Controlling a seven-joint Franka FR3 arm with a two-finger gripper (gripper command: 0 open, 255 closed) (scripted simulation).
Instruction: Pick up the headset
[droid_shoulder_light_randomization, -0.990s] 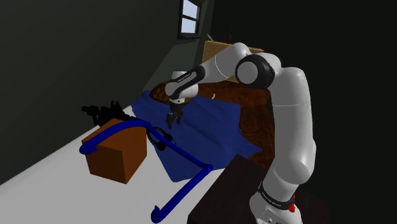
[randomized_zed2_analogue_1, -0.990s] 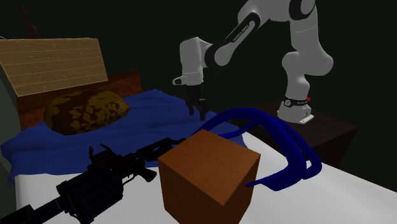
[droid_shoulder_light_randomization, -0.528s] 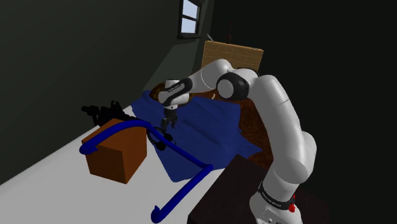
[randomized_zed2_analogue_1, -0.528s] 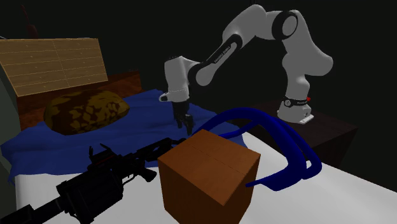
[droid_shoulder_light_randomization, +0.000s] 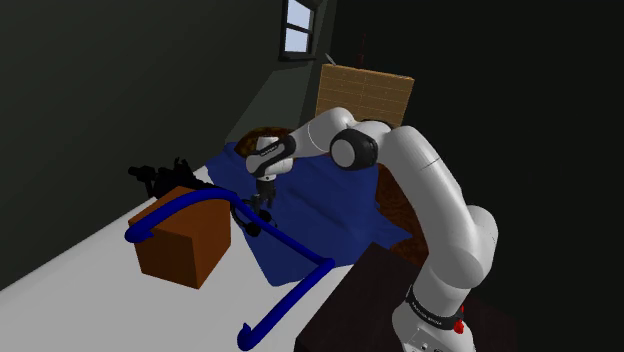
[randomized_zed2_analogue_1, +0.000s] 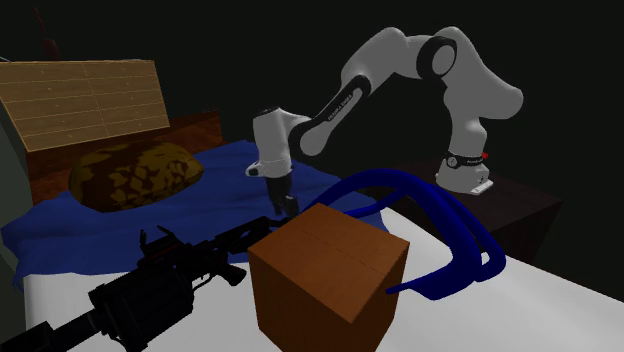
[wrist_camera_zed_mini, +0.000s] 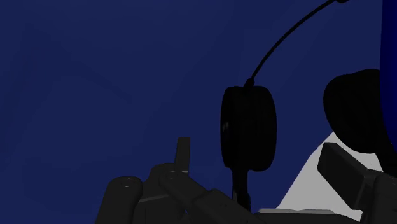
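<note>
Low in the second exterior view a brown box (randomized_zed2_analogue_1: 328, 275) stands on the pale table (randomized_zed2_analogue_1: 560, 310). Blue curved bars (randomized_zed2_analogue_1: 462, 232) arch past its right and a black gun-like thing (randomized_zed2_analogue_1: 160, 285) lies lower left. Just behind the box the gripper (randomized_zed2_analogue_1: 287, 207) hangs low, hemmed in by box and bars. In the wrist view its fingers (wrist_camera_zed_mini: 183, 153) stand apart around one cup of the black headset (wrist_camera_zed_mini: 248, 130) without touching it. The other cup is cut off at the right edge. Open blue cloth (randomized_zed2_analogue_1: 150, 215) spreads beyond, up to a mottled brown lump (randomized_zed2_analogue_1: 130, 175).
</note>
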